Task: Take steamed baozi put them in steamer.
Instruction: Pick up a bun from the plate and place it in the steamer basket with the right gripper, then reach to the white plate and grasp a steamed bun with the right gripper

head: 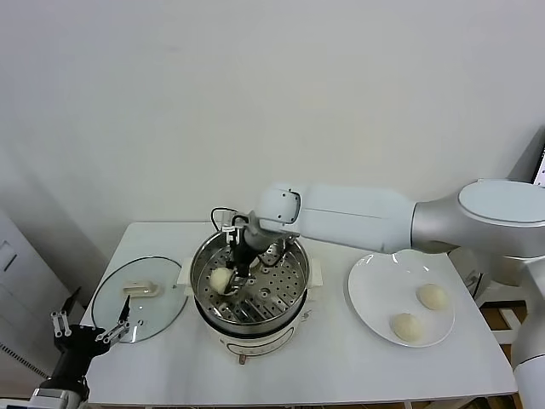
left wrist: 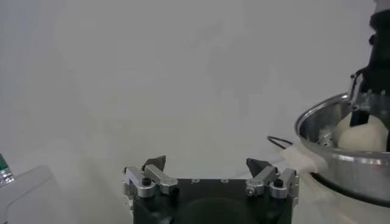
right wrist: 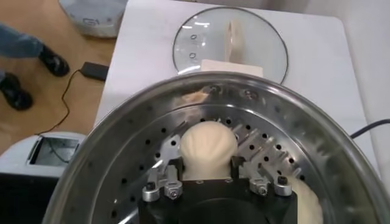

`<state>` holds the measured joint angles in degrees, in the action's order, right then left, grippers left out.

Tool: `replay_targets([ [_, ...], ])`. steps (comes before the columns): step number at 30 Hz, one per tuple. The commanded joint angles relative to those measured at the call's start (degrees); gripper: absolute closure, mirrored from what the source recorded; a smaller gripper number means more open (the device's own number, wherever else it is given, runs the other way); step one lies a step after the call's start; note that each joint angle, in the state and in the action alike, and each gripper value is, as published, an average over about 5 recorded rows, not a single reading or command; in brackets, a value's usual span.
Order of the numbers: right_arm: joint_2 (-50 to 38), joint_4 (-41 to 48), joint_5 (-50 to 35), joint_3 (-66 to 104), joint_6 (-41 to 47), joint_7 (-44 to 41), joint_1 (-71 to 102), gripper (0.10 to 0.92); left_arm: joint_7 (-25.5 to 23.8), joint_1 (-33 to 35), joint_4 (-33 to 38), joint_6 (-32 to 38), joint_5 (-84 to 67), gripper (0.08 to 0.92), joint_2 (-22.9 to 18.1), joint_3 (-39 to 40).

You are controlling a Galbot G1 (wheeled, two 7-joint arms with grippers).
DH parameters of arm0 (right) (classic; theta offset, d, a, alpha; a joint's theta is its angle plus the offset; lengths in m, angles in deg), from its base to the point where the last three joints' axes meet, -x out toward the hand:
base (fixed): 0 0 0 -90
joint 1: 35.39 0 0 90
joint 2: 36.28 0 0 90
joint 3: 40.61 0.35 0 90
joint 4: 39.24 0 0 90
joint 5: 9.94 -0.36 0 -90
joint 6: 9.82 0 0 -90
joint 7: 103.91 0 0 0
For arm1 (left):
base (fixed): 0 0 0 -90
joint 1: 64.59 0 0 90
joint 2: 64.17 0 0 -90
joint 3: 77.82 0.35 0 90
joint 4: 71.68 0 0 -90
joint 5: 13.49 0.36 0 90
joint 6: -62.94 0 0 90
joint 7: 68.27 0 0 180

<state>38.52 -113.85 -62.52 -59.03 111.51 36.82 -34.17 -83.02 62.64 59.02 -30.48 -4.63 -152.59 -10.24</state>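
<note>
Right end effector (head: 232,279) is down inside the steamer (head: 300,271), reaching in from the robot's right side. It is opening around a bun (head: 221,279), one finger on each side; in the right wrist view the bun (right wrist: 206,146) sits squarely between the fingers (right wrist: 163,182) just above the perforated tray (right wrist: 122,176). Cannot tell from any view whether the bun's underside is touching the tray yet. This bun is over the tray's left half.

A second pale round shape (right wrist: 304,204) shows in the pot just beside the end effector in the right wrist view; probably a bun already placed, mostly hidden. Two more buns (head: 432,296) (head: 407,326) lie on the plate (head: 368,290), right of the steamer, apart from each other.

Left end effector (head: 89,328) is parked high at the bench's left front corner, beside the glass lid (head: 140,300). Fingers spread wide, holding nothing; left wrist view confirms the gap.

Handling judgement: buns look light, soft and smooth-skinned. Dough will dent or tear under a hard squeeze, and may stick slightly to the pads on letting go. Best hold is across the widest part, at mid-height, with light closing force.

Progress judgement: second of four being set down; two left on the plate.

Risk: bun clinging to a finger on withdrawal, or rolling against its neighbour.
</note>
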Motion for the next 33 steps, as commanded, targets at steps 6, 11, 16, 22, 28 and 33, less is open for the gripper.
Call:
replay_targets([
  [6,-1.4,-0.4,2.0,0.8,1.0,-0.7,-2.3,0.316,0.0,-0.6,-0.5,-0.3,0.1,0.177,0.4,0.4],
  [11,-8.1,-2.3,4.7,1.2,-1.4,-9.4,-7.6,0.214,0.0,-0.8,-0.6,-0.3,0.0,0.177,0.6,0.5],
  [16,-17.4,0.9,13.4,1.2,-9.3,-23.6,-14.0,0.203,0.0,-0.9,-0.5,-0.3,-0.1,0.177,0.9,0.6],
  [22,-27.3,4.5,21.9,-3.8,-17.5,-31.6,-16.0,0.203,0.0,-1.2,-0.8,-0.2,0.1,0.177,0.8,1.0],
  [28,-38.8,1.7,36.6,-3.3,-22.4,-32.4,-7.0,0.203,0.1,-1.1,-0.6,-0.3,0.7,0.177,0.6,1.4],
  [33,-43.5,2.2,45.2,2.6,-24.2,-31.8,3.4,0.203,0.2,-0.8,-0.1,-0.5,1.1,0.177,0.9,1.4],
])
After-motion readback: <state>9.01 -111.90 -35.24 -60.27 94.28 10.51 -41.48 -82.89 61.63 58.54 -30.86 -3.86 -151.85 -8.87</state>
